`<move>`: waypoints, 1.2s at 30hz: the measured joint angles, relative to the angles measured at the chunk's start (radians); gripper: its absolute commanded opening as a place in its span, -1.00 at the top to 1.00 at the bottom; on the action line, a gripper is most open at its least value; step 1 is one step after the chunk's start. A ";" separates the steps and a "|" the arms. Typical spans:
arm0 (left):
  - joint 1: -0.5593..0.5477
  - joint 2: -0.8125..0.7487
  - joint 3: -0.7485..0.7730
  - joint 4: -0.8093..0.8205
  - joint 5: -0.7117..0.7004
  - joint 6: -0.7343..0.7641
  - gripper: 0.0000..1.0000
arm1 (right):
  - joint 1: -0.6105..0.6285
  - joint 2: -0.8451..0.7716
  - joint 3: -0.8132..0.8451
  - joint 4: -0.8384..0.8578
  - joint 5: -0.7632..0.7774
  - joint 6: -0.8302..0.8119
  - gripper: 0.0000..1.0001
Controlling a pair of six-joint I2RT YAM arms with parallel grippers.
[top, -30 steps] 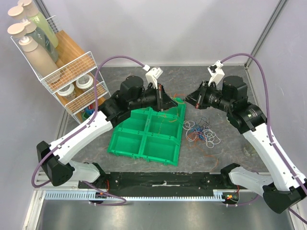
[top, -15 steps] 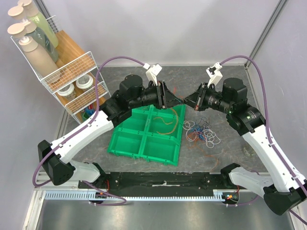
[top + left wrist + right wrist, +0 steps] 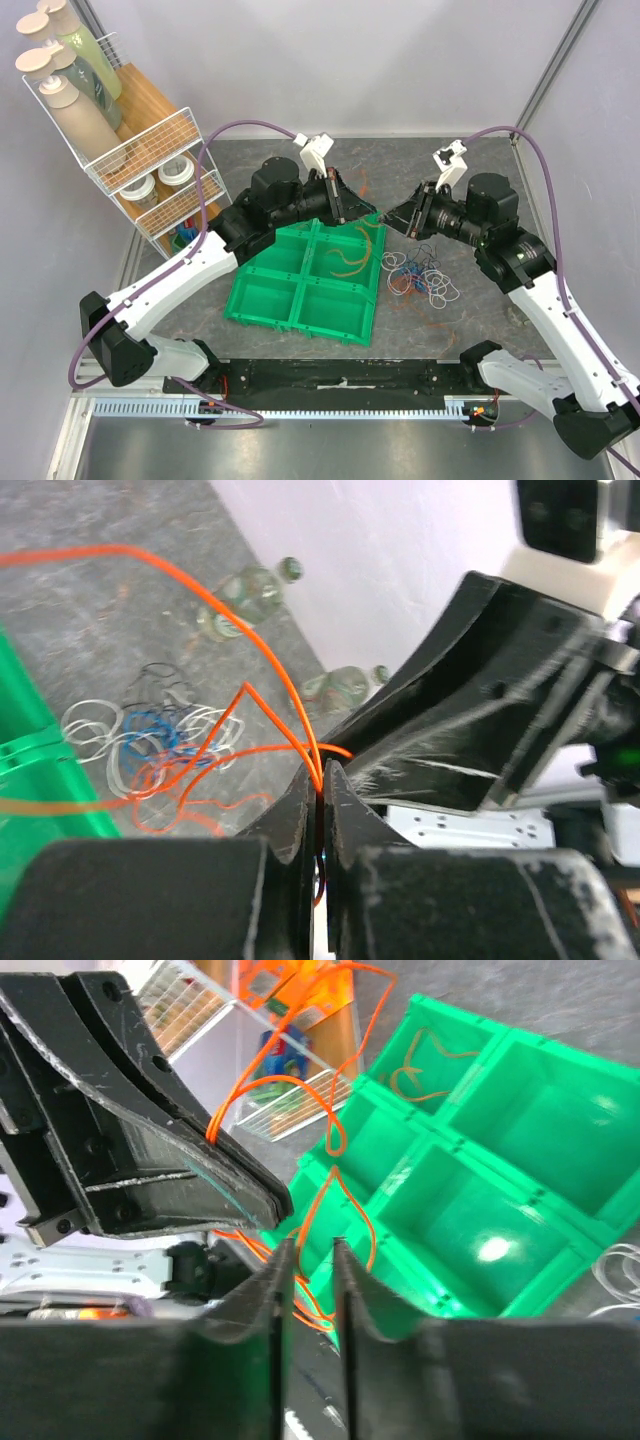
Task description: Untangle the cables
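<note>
The cables lie as a tangle (image 3: 420,275) of white, blue, black and orange wire on the table right of the tray; the left wrist view shows this tangle (image 3: 150,745) too. My left gripper (image 3: 347,205) hangs over the tray's far right corner. In its wrist view the left gripper (image 3: 322,772) is shut on an orange cable (image 3: 250,640) that loops away to the tangle. My right gripper (image 3: 393,213) faces it closely. The right gripper (image 3: 310,1245) stands open by a narrow gap, with orange cable (image 3: 340,1190) running through it. Another orange length (image 3: 348,262) lies in the tray.
A green tray (image 3: 300,300) with six compartments sits in front of the left arm, and the tray (image 3: 540,1160) fills the right wrist view. A white wire rack (image 3: 150,150) with bottles and jars stands at the far left.
My left gripper opened briefly and shut again on the orange cable. My right gripper parted its jaws a little. An orange length now lies in the tray's far left compartment.
</note>
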 measured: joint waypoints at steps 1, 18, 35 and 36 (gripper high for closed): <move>0.000 0.000 0.000 -0.014 -0.020 0.002 0.97 | 0.000 -0.002 0.000 -0.006 0.012 0.006 -0.03; 0.126 0.185 0.169 -0.328 -0.621 0.255 0.97 | 0.000 0.034 0.099 -0.337 0.357 -0.146 -0.28; 0.184 0.514 0.122 -0.121 -0.830 0.446 0.97 | 0.000 0.055 0.189 -0.416 0.422 -0.262 -0.29; 0.189 0.517 0.122 -0.131 -0.830 0.429 0.97 | 0.000 0.059 0.189 -0.420 0.426 -0.266 -0.29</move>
